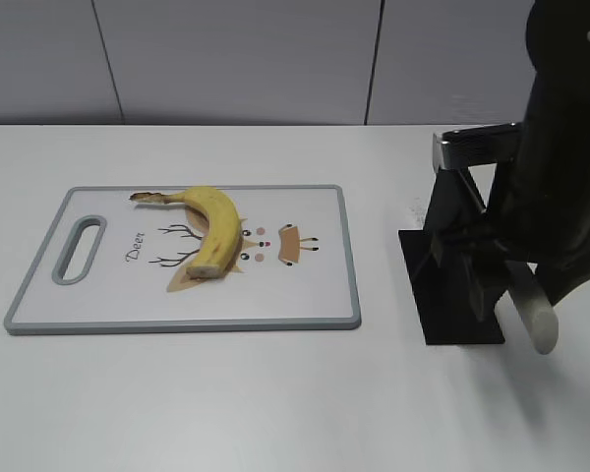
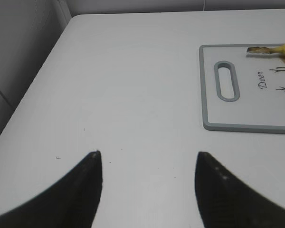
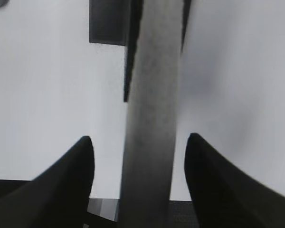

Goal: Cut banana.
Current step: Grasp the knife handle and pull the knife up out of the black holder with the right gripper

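On a white surface (image 1: 226, 403) backed by a pale grey panelled wall (image 1: 236, 59), the banana (image 1: 212, 229) lies on a grey-rimmed cutting board (image 1: 329, 305), the left tool (image 2: 147, 164) hangs released over bare surface, and the right tool (image 3: 138, 145) straddles a grey knife handle (image 3: 149, 118) at a black stand (image 1: 452, 285), fingers spread, not gripping.

I count one banana (image 1: 210, 232) on one cutting board (image 1: 320, 300), one black knife stand (image 1: 454, 285) to the board's right with one grey handle (image 1: 531, 312) jutting out, and my two tools (image 2: 147, 164) (image 3: 138, 145).
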Available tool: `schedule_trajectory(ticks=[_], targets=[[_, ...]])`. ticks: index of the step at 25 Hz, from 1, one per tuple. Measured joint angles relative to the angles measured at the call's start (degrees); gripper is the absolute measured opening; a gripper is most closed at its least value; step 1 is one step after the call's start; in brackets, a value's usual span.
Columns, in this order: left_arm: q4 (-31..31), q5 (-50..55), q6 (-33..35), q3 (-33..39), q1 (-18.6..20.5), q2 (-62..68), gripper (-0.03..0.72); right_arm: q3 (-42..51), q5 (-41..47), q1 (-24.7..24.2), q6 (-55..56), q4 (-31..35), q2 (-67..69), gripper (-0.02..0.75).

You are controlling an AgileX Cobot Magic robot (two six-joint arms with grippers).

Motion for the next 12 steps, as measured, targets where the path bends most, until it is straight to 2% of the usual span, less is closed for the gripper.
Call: schedule_trajectory(ticks=[3, 7, 12], targets=[[0.0, 0.0, 0.0, 0.0, 0.0, 0.0, 0.59, 0.0, 0.05, 0.0, 0.0, 0.3, 1.28, 0.44], [0.0, 0.0, 0.0, 0.0, 0.0, 0.0, 0.59, 0.0, 0.06, 0.0, 0.24, 1.07, 1.99, 0.368], [0.0, 0.0, 0.0, 0.0, 0.0, 0.0, 0.59, 0.0, 0.13, 0.0, 0.35, 1.01, 1.99, 0.221]])
